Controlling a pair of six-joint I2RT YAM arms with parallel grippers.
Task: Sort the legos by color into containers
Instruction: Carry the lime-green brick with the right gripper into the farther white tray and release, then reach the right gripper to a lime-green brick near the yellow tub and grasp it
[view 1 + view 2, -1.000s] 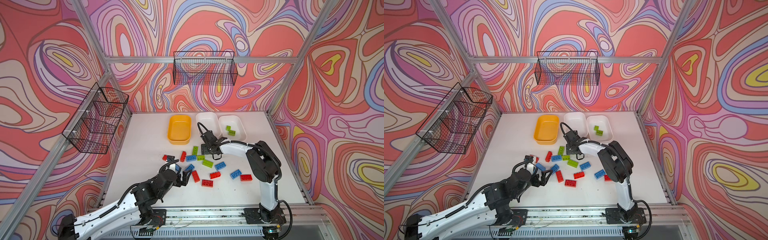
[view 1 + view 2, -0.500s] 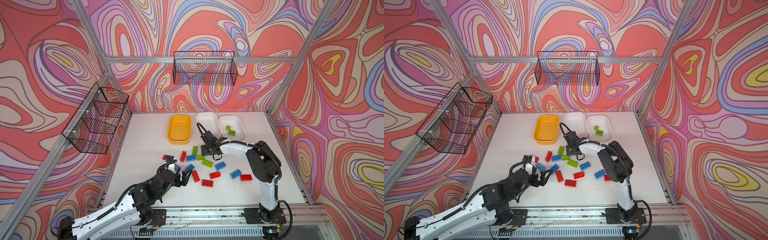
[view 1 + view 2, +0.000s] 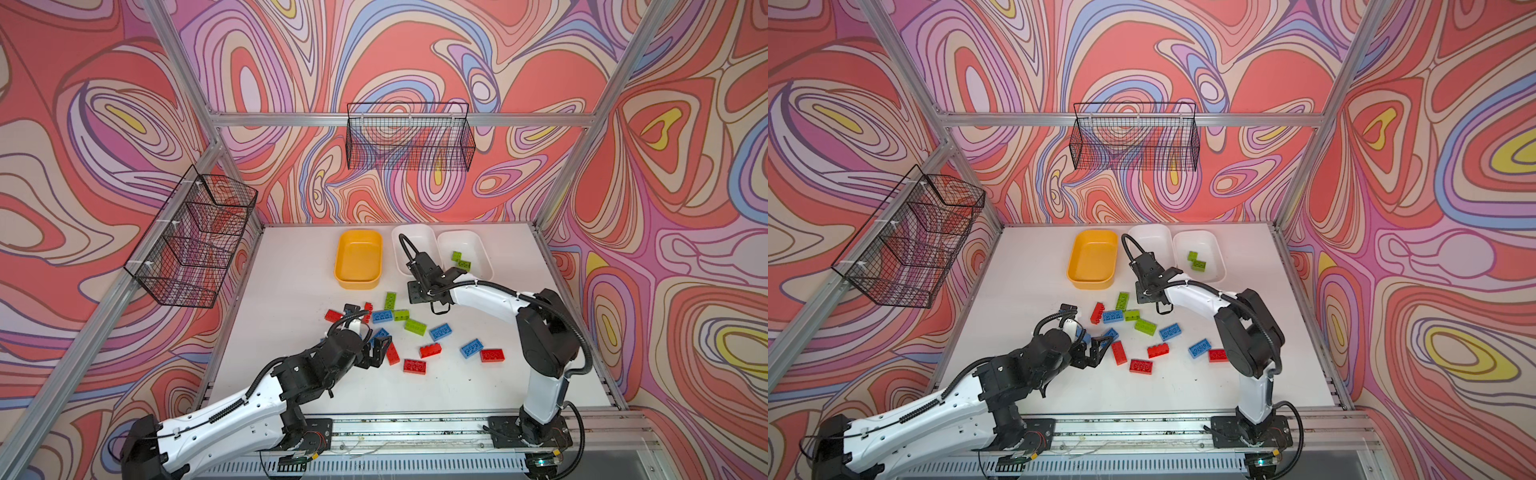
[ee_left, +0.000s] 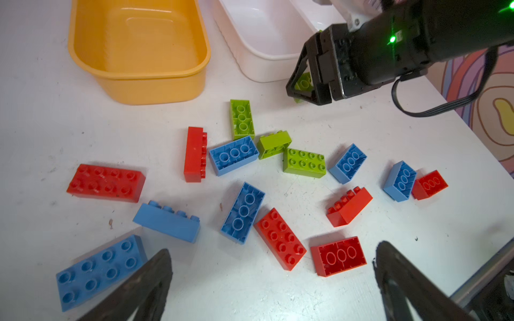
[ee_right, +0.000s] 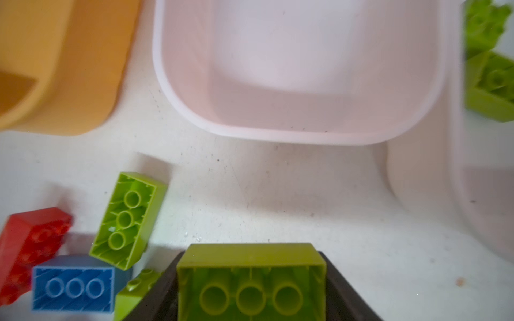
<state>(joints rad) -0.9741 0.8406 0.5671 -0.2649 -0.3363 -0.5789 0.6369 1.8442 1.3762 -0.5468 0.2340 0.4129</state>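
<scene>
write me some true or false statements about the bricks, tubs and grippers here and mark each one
1. The right gripper is shut on a lime green plastic brick. True.
2. The yellow-orange plastic tub has bricks in it. False: it is empty.
3. The left gripper grips a blue brick. False: its jaws stand open with nothing between them.
4. The outer white plastic tub, the one farthest from the yellow-orange one, holds two lime green bricks. True.
5. The middle white plastic tub is full of bricks. False: no brick shows in it.
</scene>
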